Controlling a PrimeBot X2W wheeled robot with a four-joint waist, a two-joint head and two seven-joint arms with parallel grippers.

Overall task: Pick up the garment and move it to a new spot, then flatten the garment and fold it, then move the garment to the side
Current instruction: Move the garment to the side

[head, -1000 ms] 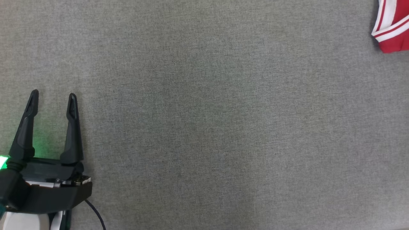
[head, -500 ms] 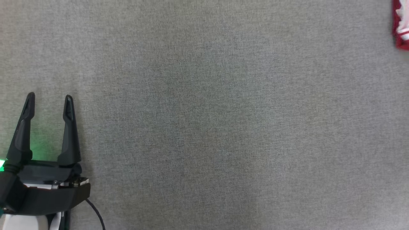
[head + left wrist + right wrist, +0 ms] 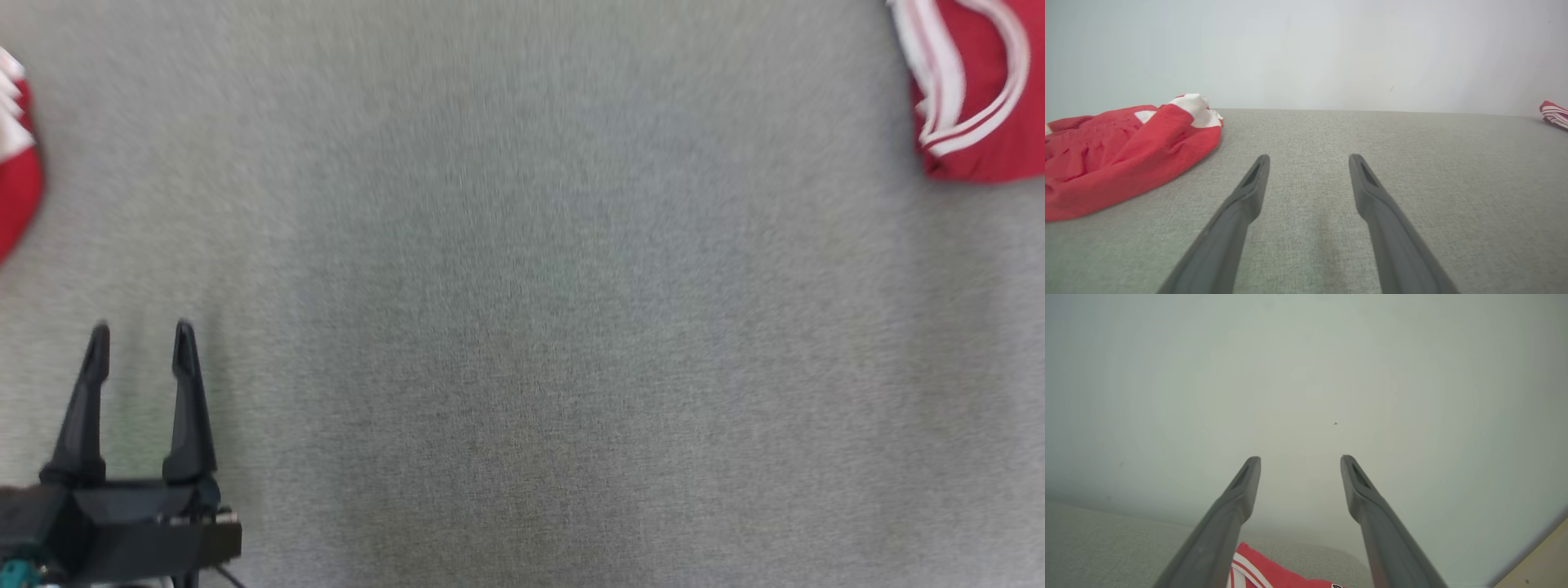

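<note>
Garment (image 3: 1118, 159) lies ahead-left of my left gripper (image 3: 141, 327), the nearer arm; it and my right gripper (image 3: 1300, 459) both gape empty.

Table (image 3: 522, 343): the middle band lies open from near to far; a striped garment (image 3: 980, 106) far right and a red cloth (image 3: 12, 171) far left (both low-lying) bound it.

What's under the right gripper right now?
A red, white-striped garment on the grey surface, below the open right gripper. Its fingers cover part of it.
</note>
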